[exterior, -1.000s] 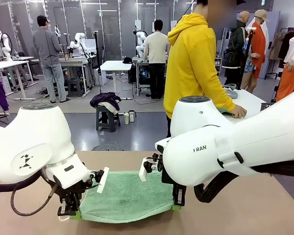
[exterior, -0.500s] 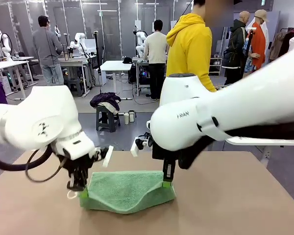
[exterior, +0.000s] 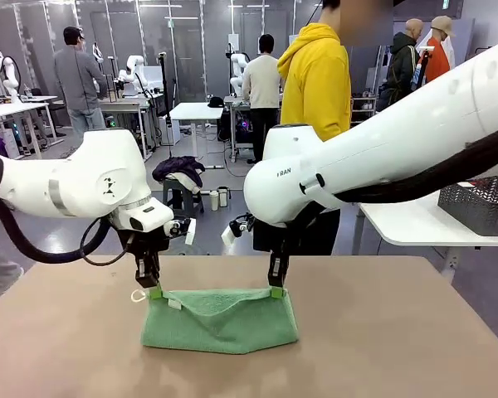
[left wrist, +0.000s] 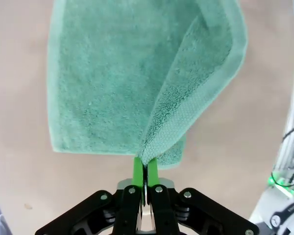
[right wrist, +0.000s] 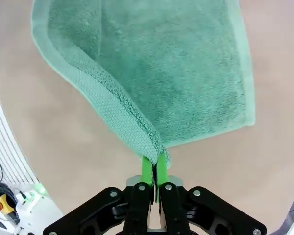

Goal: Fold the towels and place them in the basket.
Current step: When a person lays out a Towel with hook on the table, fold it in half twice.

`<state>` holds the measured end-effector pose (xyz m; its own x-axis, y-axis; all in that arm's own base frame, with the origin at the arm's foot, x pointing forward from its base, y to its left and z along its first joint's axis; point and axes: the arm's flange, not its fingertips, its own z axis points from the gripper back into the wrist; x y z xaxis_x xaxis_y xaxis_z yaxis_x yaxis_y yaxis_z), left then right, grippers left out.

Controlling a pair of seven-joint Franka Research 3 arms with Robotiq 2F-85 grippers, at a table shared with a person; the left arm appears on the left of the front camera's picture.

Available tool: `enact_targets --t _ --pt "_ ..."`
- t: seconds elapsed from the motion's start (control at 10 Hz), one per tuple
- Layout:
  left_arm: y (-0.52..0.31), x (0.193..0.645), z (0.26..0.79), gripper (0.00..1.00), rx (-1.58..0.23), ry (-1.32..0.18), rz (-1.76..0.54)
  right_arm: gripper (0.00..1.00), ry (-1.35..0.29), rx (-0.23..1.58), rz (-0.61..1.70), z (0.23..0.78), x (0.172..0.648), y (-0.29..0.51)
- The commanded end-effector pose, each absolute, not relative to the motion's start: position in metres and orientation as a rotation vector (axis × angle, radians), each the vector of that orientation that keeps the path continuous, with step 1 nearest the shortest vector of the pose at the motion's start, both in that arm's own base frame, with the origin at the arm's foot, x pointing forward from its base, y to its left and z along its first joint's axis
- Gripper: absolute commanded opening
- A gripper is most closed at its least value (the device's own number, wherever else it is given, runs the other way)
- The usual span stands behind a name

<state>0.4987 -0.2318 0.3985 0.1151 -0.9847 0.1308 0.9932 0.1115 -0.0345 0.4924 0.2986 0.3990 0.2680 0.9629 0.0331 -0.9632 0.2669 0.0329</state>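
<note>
mint green towel (exterior: 220,319) is sagging onto the bench (exterior: 382,332) as the left end effector (exterior: 154,292) and right end effector (exterior: 275,291) are clamping its corners to fold it.

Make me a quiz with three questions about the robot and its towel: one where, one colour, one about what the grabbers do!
1. What colour is the towel? A red. B yellow. C green.
2. Where is the basket? A on the towel. B on the white side table. C on the floor.
3. The left gripper and right gripper are: A shut on the towel's corners. B open. C holding a cup.
Answers: C, it looks mint green; B, it sits on that table at far right; A, both pinch lifted corners.
</note>
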Motion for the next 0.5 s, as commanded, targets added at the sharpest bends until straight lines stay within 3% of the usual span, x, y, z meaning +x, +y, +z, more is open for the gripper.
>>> enact_targets --t 0.0,0.4 --pt "-0.235 0.515 0.395 0.04 -0.171 -0.073 -1.428 0.04 -0.028 0.028 1.236 0.392 0.509 0.301" --pt "-0.214 0.547 0.378 0.04 -0.154 -0.093 -1.328 0.04 -0.083 0.050 1.193 0.370 0.548 0.276"
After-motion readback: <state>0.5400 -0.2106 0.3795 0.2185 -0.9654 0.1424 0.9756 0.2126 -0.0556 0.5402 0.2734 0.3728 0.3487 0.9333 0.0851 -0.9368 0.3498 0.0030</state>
